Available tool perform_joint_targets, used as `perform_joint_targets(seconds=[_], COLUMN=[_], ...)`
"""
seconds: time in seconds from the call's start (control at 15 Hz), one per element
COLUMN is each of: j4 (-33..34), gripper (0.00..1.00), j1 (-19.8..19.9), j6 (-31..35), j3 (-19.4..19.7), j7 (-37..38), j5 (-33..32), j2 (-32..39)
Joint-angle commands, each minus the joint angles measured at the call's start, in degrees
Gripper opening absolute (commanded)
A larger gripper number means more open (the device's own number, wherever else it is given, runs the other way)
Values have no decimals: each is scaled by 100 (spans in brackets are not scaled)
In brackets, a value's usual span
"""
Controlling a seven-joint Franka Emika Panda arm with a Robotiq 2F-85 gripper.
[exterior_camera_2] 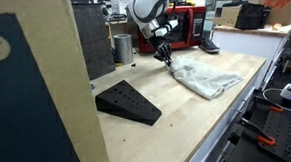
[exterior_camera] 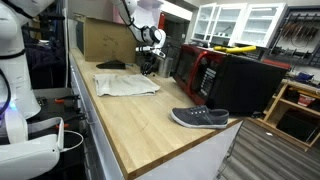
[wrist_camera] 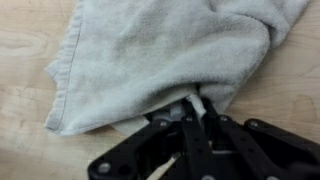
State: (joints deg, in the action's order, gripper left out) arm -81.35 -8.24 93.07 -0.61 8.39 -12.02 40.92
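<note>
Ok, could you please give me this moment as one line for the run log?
gripper: closed on towel edge | towel: rumpled, lying on workbench | apart from gripper: shoe, black wedge

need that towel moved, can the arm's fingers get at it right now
Probably yes: the fingers sit at the edge of the towel, seemingly pinched on a fold, nothing in between.

The arm (exterior_camera: 128, 12) descends from above in both exterior views. The wrist (exterior_camera_2: 149, 9) is bent so that the end effector (exterior_camera_2: 165, 52) points steeply downward, tilted slightly off vertical. In the wrist view the end effector enters from the bottom edge. Its fingers (wrist_camera: 212, 135) converge, with the tips pinched together on the edge of the towel (wrist_camera: 160, 50).
</note>
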Motion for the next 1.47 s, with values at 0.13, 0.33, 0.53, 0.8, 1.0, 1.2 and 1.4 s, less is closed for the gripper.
perform_joint_targets(seconds=[0.13, 0.33, 0.53, 0.8, 1.0, 1.2, 1.4], j4=[461, 913, 1417, 2021, 2352, 2487, 2326], gripper=[1, 1, 1, 1, 1, 1, 1], j1=[-25, -32, -28, -11, 3, 24, 55], j6=[-888, -1728, -2365, -2624, -2430, -2074, -1543], j3=[62, 97, 130, 158, 187, 212, 168], j7=[362, 919, 1580, 2092, 2224, 2093, 1870], j5=[274, 596, 1023, 1436, 1551, 1499, 1333], j2=[76, 263, 531, 899, 1080, 1037, 773])
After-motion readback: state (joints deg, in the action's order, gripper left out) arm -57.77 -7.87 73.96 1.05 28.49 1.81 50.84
